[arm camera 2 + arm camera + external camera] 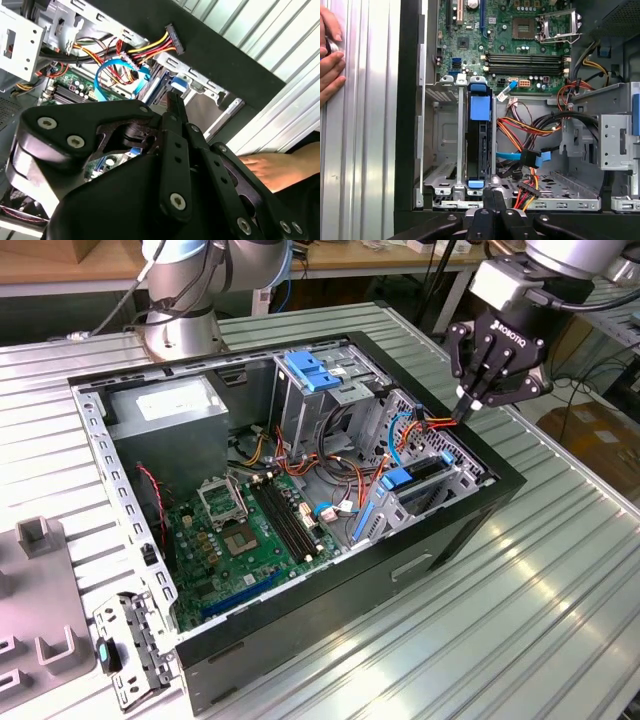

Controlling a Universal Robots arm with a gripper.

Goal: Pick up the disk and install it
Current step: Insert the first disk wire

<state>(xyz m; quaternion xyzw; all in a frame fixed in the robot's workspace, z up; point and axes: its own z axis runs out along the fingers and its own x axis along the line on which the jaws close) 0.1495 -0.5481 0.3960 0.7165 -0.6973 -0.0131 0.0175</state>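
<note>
The disk [480, 150] already stands on edge in a slot of the drive cage [440, 142] inside the case [300, 640], seemingly fully seated, while the hand [466, 412] hovers just above that cage, closed on nothing.

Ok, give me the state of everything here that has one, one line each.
computer case, lying flat, side panel off
gripper, shut, empty, above the case edge
disk, on edge in a drive cage slot
power plug, unplugged, hanging free
hand, resting on the table
</note>
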